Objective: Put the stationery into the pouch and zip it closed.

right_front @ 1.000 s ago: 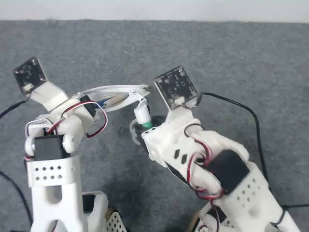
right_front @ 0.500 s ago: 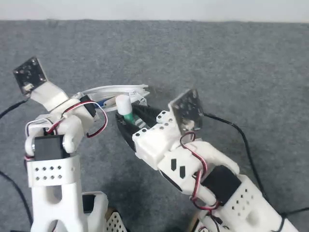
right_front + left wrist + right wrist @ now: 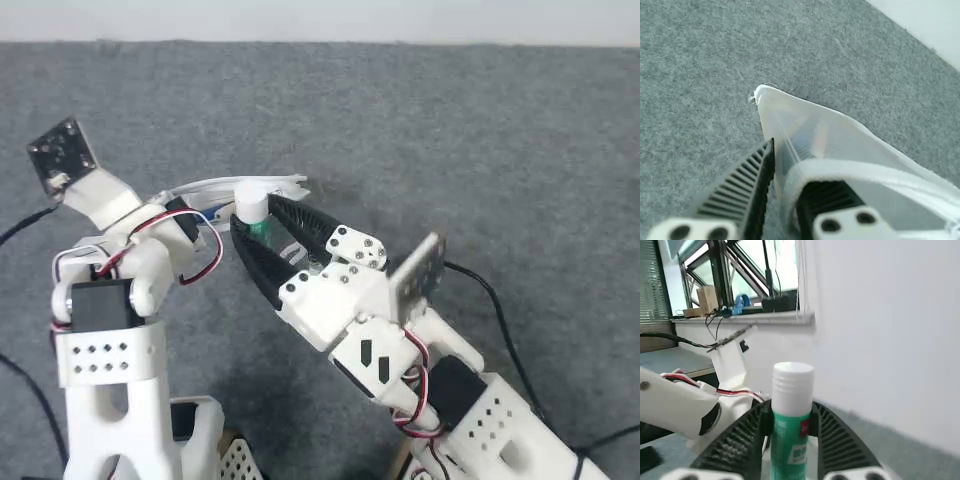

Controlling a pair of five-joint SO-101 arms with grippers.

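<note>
A glue stick (image 3: 250, 204) with a white cap and green body stands upright between the black fingers of my right gripper (image 3: 256, 214), which is shut on it. In the right wrist view the glue stick (image 3: 791, 405) sits in that gripper (image 3: 791, 412). It is held right at the near side of the translucent pouch (image 3: 235, 188), which has a white zip rim. My left gripper (image 3: 782, 175) is shut on the pouch (image 3: 830, 140) at its rim, one finger inside and one outside, lifting that edge off the grey carpet. The pouch's inside is mostly hidden behind the arms.
Grey carpet (image 3: 480, 130) covers the table, with open room to the right and behind the pouch. A black cable (image 3: 500, 310) runs along the right arm. The left arm's wrist camera board (image 3: 62, 152) sticks up at the far left. Both arm bases stand at the front edge.
My right gripper has swung left and rolled over with the glue stick, bringing it from the pouch's right end up to the pouch's middle. The left arm and pouch stayed still.
</note>
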